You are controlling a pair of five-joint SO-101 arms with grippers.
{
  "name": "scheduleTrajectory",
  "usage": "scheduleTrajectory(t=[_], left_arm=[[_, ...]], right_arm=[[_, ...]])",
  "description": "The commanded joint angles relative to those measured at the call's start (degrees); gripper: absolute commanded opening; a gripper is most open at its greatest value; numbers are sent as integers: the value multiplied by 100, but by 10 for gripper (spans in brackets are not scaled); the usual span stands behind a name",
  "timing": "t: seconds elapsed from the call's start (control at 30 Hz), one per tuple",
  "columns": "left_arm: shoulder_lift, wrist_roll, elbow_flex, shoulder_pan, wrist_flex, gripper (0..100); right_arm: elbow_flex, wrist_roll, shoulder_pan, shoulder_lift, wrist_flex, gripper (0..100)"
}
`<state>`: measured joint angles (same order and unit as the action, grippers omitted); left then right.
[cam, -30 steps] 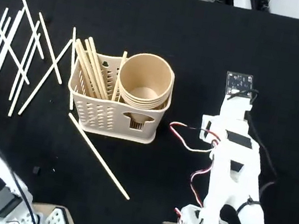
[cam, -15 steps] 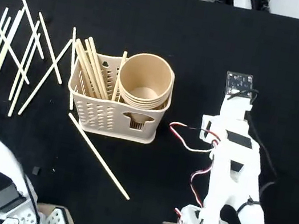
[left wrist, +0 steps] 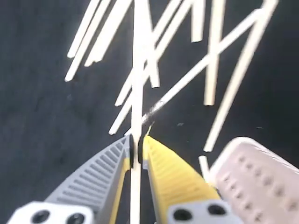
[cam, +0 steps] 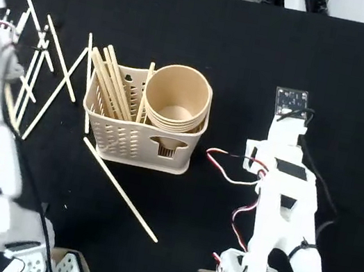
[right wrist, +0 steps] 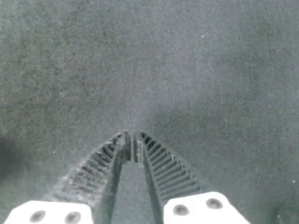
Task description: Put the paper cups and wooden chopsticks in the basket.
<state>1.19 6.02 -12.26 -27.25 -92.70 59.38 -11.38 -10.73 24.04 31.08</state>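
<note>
My left gripper (left wrist: 136,142) is pinched nearly shut, and one chopstick (left wrist: 136,70) runs straight through the thin gap between its jaws. It is over at the left side of the table (cam: 253,50), above the loose chopsticks (cam: 61,57) that lie crossed over each other. The basket (cam: 139,148) stands in the middle. The paper cups (cam: 177,96) are stacked in its right half, and a bunch of sticks leans in its left half. A single chopstick (cam: 120,189) lies on the table just in front of the basket. My right gripper (right wrist: 133,144) is closed with nothing in it, low over the bare table on the right.

I think my job now is to carry this stick to the basket. I want to lift straight up first, so the long stick does not drag the crossed ones along. The grip looks thin, so I should go slowly, or the stick may swing or slip. Over the basket I should tip one end down into the left half, beside the other sticks, and keep away from the cups. I should open only when the low end is well inside.
</note>
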Motion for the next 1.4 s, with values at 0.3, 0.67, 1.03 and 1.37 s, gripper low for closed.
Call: scheduleTrajectory(t=[0.3,0.67,1.03,1.37], left_arm=[[5248,70,3037,1455,3385,29],[7191,70,6105,3538,6593,29],[7473,264,7969,3600,6778,208],[7481,360,6185,2053,4853,214]], right_arm=[[-31,-70,70,163,-97,12],[-31,-70,62,163,-97,11],[-40,-70,62,163,-97,11],[1200,-70,-26,1956,-695,11]])
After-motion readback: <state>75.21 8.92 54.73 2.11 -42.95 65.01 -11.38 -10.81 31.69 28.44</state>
